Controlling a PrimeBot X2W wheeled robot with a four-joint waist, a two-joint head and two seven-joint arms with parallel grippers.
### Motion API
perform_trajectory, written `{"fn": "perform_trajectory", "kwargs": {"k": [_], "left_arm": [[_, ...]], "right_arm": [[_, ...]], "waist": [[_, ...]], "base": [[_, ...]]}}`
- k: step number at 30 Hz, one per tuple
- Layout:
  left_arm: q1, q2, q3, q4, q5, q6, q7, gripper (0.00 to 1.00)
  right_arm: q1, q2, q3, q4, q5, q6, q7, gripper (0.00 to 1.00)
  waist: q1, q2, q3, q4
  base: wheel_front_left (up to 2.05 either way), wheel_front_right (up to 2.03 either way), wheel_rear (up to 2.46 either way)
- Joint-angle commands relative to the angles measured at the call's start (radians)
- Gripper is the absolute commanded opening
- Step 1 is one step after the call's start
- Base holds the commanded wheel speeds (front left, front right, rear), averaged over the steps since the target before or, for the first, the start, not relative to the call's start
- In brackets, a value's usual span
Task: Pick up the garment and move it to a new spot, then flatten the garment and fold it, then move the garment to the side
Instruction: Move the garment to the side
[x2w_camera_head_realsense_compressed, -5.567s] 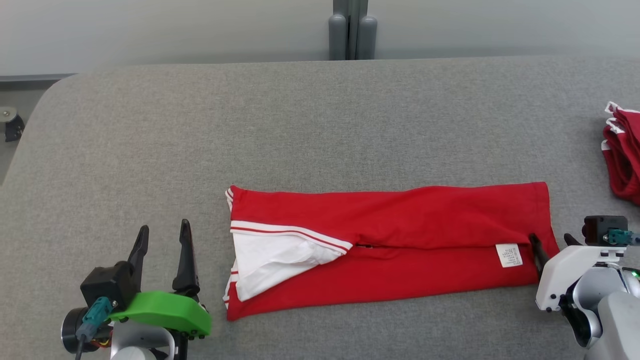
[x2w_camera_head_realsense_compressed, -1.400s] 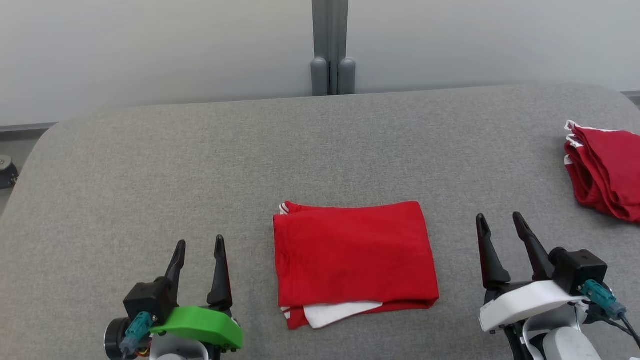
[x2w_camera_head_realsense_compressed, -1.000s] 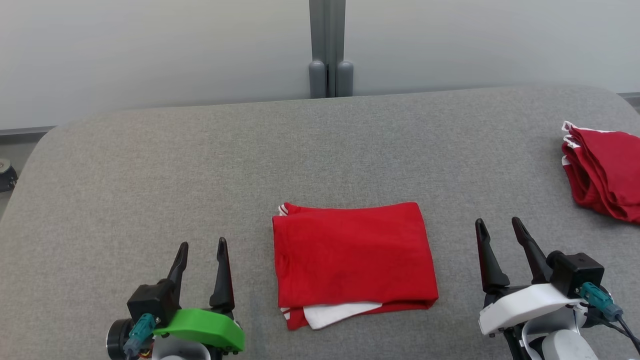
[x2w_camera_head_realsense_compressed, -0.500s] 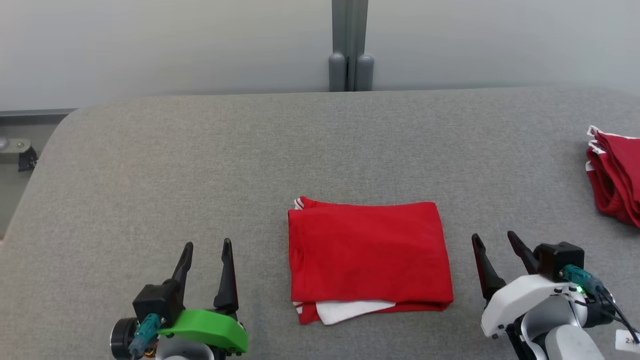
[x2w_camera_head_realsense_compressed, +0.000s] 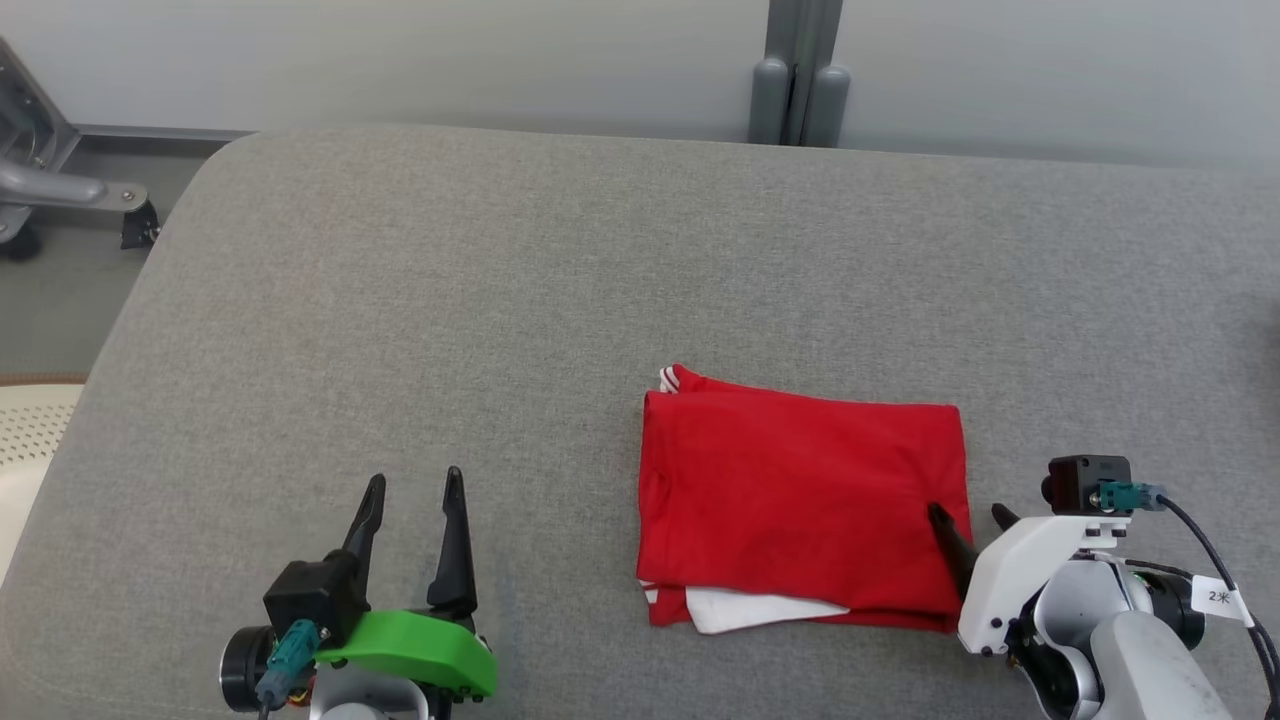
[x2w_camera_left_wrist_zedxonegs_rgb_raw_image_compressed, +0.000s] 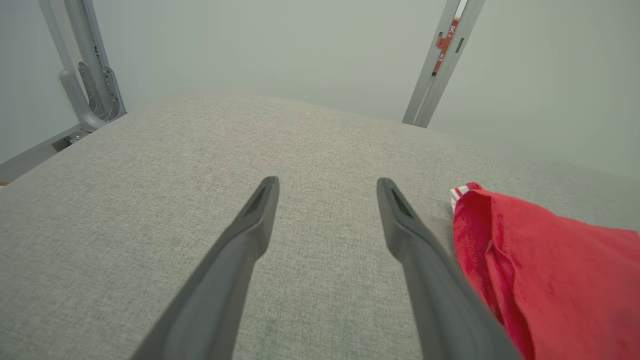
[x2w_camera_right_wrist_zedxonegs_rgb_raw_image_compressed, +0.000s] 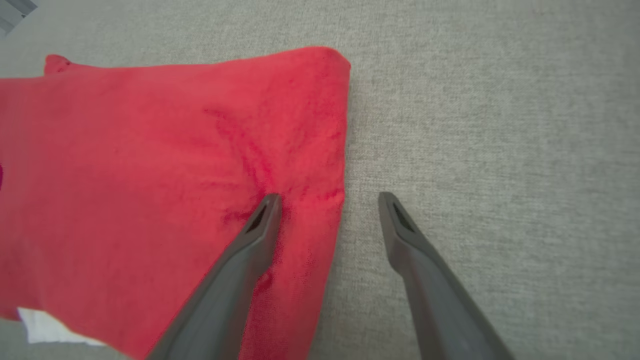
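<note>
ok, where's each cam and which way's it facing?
Head view: on the head, facing forward-down at the garment on the grey table; left gripper, right gripper at bottom.
Left wrist view: left wrist, along its open fingers across the table to the wall.
Right wrist view: right wrist, down onto the garment's edge, open fingers straddling it.
Shared: all show garment and table.

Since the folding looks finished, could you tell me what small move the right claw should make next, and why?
Probably close the right claw on the right edge of the folded red garment. Its jaws stand open astride that edge, one finger on the cloth, the other over the grey table, and the garment is not yet moved to the side.
</note>
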Motion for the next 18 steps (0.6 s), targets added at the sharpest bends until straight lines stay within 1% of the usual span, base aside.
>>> {"fn": "perform_trajectory", "kwargs": {"k": [1, 5, 8, 9, 10, 11, 12, 13, 18], "left_arm": [[-0.009, 0.0, 0.002, -0.003, 0.012, -0.002, -0.003, 1.0], [-0.01, -0.002, 0.009, -0.007, 0.012, -0.002, -0.003, 1.0], [-0.009, -0.002, 0.016, -0.01, 0.013, -0.001, -0.003, 1.0], [-0.01, -0.002, 0.015, -0.011, 0.014, -0.002, -0.003, 1.0], [-0.012, -0.002, 0.017, -0.011, 0.016, -0.002, -0.003, 1.0], [-0.014, -0.003, 0.017, -0.012, 0.017, -0.003, -0.003, 1.0], [-0.016, -0.003, 0.017, -0.012, 0.019, -0.004, -0.003, 1.0], [-0.017, -0.003, 0.018, -0.013, 0.021, -0.004, -0.003, 1.0], [-0.019, -0.003, 0.022, -0.019, 0.028, -0.009, -0.003, 1.0]], "right_arm": [[-0.019, -0.017, 0.006, 0.013, 0.013, 0.0, 0.012, 1.0], [-0.04, -0.032, 0.029, 0.053, 0.05, 0.0, 0.027, 1.0], [-0.061, -0.037, 0.071, 0.073, 0.072, 0.0, 0.032, 1.0], [-0.066, -0.037, 0.084, 0.078, 0.076, 0.001, 0.032, 0.78], [-0.074, -0.039, 0.1, 0.083, 0.081, 0.001, 0.03, 0.43], [-0.083, -0.041, 0.111, 0.084, 0.085, 0.001, 0.024, 0.29], [-0.092, -0.045, 0.123, 0.088, 0.086, 0.001, 0.018, 0.07], [-0.101, -0.049, 0.131, 0.089, 0.084, 0.0, 0.01, 0.0], [-0.143, -0.079, 0.15, 0.089, 0.093, 0.0, -0.031, 0.0]], "waist": [[0.0, 0.0, 0.021, 0.024], [0.0, 0.0, 0.031, 0.029], [0.0, 0.0, 0.041, 0.018], [0.0, 0.0, 0.044, 0.013], [0.0, 0.0, 0.047, 0.004], [0.0, 0.0, 0.05, -0.004], [0.0, 0.0, 0.052, -0.015], [0.0, 0.0, 0.055, -0.027], [0.0, 0.0, 0.061, -0.115]], "base": [[0.0, 0.0, 0.0], [0.0, 0.0, 0.0], [0.0, 0.0, 0.0], [0.0, 0.0, 0.0], [0.0, 0.0, 0.0], [0.0, 0.0, 0.0], [0.0, 0.0, 0.0], [0.0, 0.0, 0.0], [0.0, 0.0, 0.0]]}}
